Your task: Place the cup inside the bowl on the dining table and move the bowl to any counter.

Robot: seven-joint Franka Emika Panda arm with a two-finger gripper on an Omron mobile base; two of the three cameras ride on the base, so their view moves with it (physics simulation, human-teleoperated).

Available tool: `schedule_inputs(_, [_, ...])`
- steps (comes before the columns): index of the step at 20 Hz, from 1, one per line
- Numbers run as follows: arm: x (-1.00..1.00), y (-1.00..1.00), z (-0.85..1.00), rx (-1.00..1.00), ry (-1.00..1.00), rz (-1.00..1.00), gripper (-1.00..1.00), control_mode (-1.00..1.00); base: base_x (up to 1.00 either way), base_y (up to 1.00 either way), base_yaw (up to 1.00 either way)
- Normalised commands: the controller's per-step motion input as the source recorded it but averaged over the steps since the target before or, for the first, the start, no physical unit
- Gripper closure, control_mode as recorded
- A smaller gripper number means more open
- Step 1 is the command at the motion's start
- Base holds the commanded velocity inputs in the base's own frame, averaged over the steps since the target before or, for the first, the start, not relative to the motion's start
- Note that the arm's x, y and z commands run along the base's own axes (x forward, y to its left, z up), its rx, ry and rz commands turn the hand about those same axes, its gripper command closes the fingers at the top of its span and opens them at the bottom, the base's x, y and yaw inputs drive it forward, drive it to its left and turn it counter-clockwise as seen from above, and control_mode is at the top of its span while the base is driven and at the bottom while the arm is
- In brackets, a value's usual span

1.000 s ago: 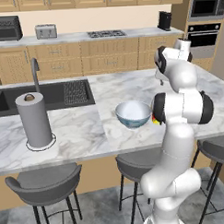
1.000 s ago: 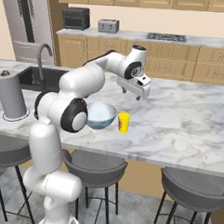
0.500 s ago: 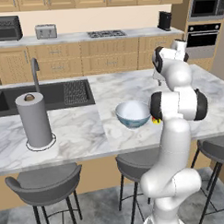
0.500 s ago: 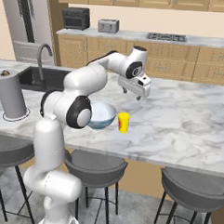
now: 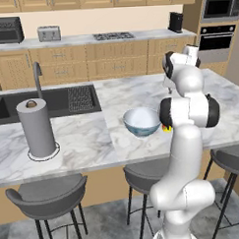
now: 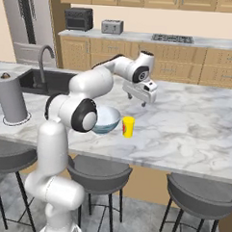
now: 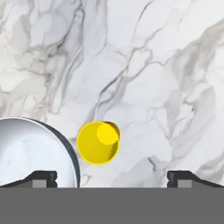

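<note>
Cup, left base view: one cup [image 5: 165, 129], almost wholly hidden behind the arm's dark joint; a yellow sliver with a red spot shows, below and nearer than the gripper.
Bowl, left base view: one bowl [image 5: 141, 121], fully visible on the marble surface [image 5: 92, 137], below the gripper and to its left as seen.
Gripper, left base view: the gripper [image 5: 167, 85] is largely masked by the arm's own links; only one small fingertip can be made out.
Around, left base view: one paper towel roll [image 5: 37, 128] far left, one dark sink [image 5: 42, 102] with a tap [image 5: 37, 78], three grey stools [image 5: 48, 198] partly under the surface edge.
Cup, right base view: the cup stands upright [image 6: 128, 127] on the surface, in the open, just below and slightly left of the gripper, close beside the bowl; whether they touch cannot be told.
Bowl, right base view: its left part [image 6: 107, 120] is covered by the arm's elbow.
Gripper, right base view: the gripper [image 6: 140, 101] hangs above the surface, holding nothing.
Hand view: the cup [image 7: 98, 142] seen from above, between the two fingertips [image 7: 41, 178], nearer the left one; the bowl's rim [image 7: 65, 146] cut off at the lower left edge; fingers spread wide apart, each half hidden at the bottom.
</note>
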Motion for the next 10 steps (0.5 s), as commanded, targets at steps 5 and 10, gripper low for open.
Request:
schedule_inputs(5, [0.0, 0.0, -0.2, 0.02, 0.01, 0.0, -1.0, -1.0, 0.0, 0.0, 0.0])
schedule_inputs(10, [0.0, 0.0, -0.17, 0.02, 0.03, 0.0, -1.0, -1.0, 0.0, 0.0, 0.0])
